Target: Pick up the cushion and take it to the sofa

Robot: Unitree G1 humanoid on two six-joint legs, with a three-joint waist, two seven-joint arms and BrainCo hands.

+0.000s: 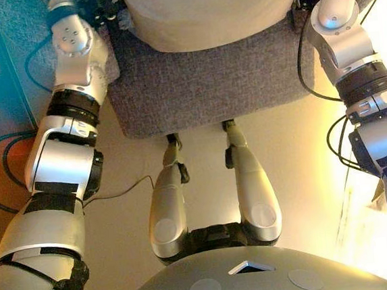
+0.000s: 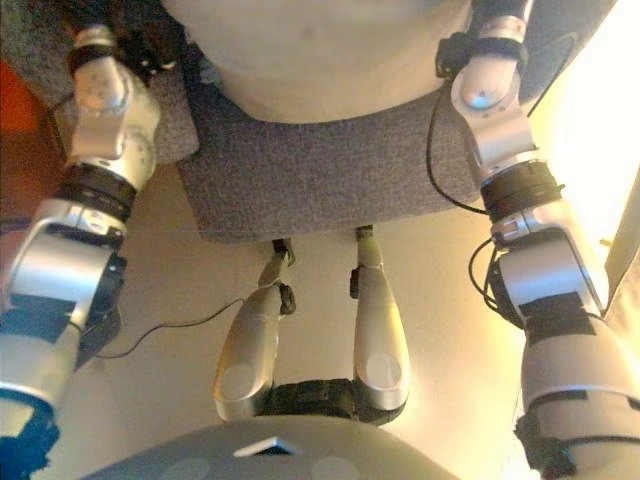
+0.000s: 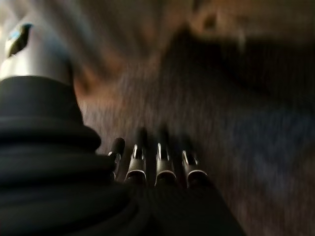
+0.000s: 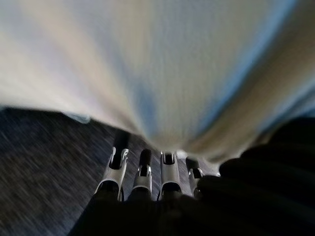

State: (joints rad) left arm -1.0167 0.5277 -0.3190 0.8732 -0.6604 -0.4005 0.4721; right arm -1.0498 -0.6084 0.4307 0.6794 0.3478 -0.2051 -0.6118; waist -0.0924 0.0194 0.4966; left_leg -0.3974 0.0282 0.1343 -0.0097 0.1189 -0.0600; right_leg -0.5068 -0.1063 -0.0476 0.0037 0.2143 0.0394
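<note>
Cushion (image 1: 212, 11) (cream, pretty plump) is held up between the two hands above the grey sofa seat (image 1: 202, 83), long axis running left to right; left hand (image 3: 147, 167) is raised above the seat, at the cushion's left side; right hand (image 4: 147, 177) reaches under the cushion's edge, fingertips hidden so can't tell its grip.

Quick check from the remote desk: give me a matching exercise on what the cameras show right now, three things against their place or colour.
Things:
1. cushion
2. sofa seat
3. right hand

Descriptions:
A. grey woven fabric, under the pale thing
B. cream, held up between the two arms at the top of the head views
C. fingers reaching in under the pale thing's edge

Pairs: 1-B, 2-A, 3-C
</note>
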